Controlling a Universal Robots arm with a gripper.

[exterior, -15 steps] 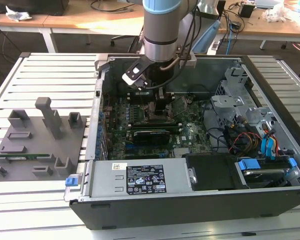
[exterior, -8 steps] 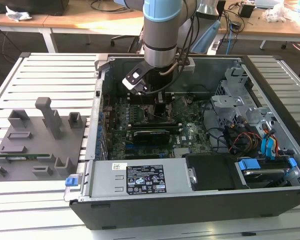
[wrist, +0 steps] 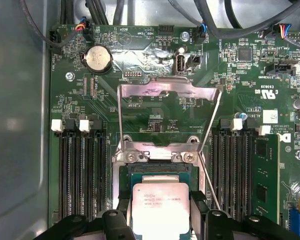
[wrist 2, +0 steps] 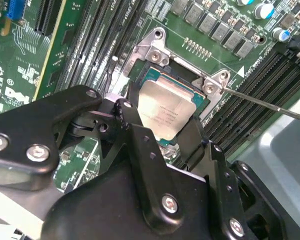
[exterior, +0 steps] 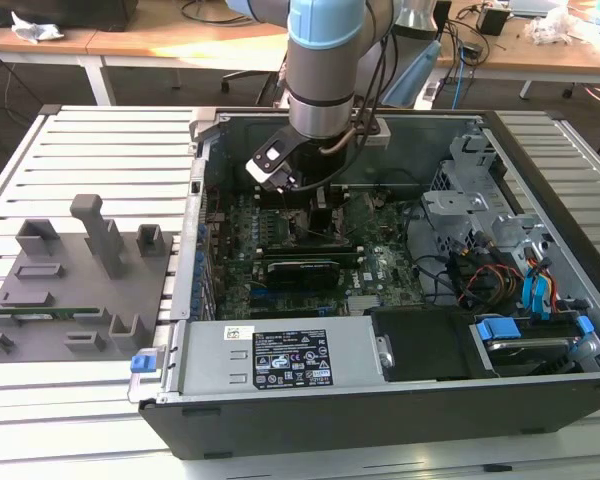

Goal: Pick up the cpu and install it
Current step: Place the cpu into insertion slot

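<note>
The cpu (wrist: 160,212) (wrist 2: 165,107), a square chip with a silver metal top, sits between my black fingers (wrist: 121,215) directly over the motherboard socket (wrist: 160,169) (wrist 2: 157,60). My gripper (wrist: 161,214) (wrist 2: 165,127) is shut on its two opposite edges. I cannot tell whether the chip rests in the socket or hangs just above it. The socket's metal load plate (wrist: 167,90) stands swung up, and its thin wire lever (wrist 2: 270,102) is released to one side. In the exterior view my gripper (exterior: 315,215) reaches down into the open computer case (exterior: 380,420).
Black memory slots flank the socket, with one green memory stick (wrist: 265,175) seated. A coin battery (wrist: 98,58) and cables lie beyond the load plate. In the case are an expansion card (exterior: 300,272), power supply (exterior: 280,360) and drive cage (exterior: 500,250). A grey fixture tray (exterior: 80,270) lies at the exterior view's left.
</note>
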